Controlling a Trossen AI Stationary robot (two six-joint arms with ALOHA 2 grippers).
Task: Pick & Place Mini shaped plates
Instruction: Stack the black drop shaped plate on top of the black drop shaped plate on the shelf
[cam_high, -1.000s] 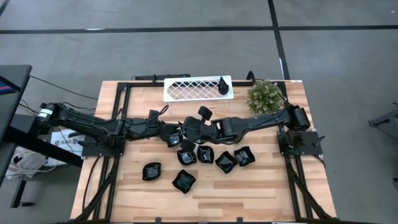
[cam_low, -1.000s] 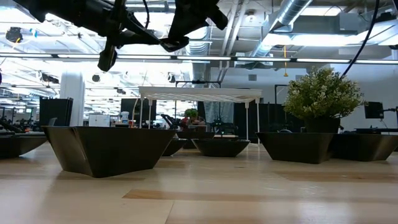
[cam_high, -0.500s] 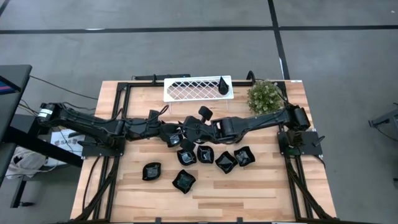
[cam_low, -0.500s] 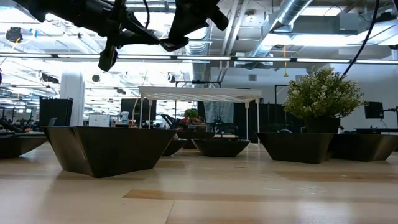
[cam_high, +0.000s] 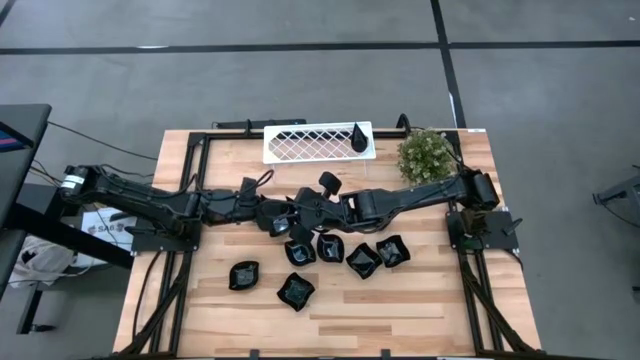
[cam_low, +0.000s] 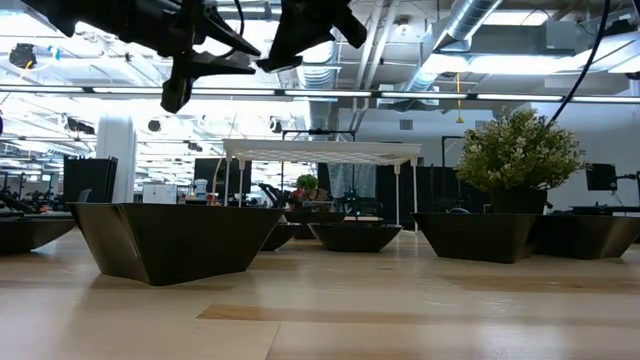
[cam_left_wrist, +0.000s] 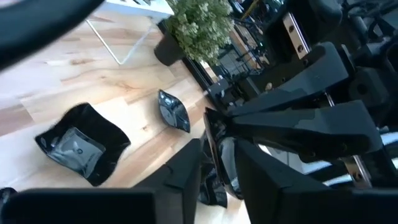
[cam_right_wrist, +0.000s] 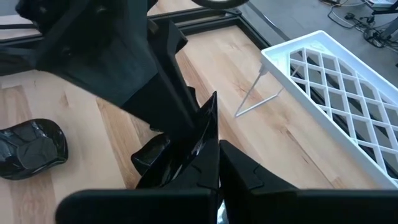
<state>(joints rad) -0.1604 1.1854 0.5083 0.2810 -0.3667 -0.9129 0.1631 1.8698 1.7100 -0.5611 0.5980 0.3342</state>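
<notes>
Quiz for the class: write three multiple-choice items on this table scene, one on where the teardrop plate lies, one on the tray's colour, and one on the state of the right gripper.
1. Where is the teardrop plate?
A. on the lattice tray
B. on the bare wood
C. on the floor

2. What colour is the lattice tray?
A. green
B. white
C. red

3. The right gripper is:
A. open and empty
B. shut on nothing
C. shut on a black plate

Answers:
1 A: it lies at the tray's right end in the high view.
2 B: its lattice shows white against the wooden table.
3 C: the plate stands on edge, pinched between the gripper's fingers.
</notes>
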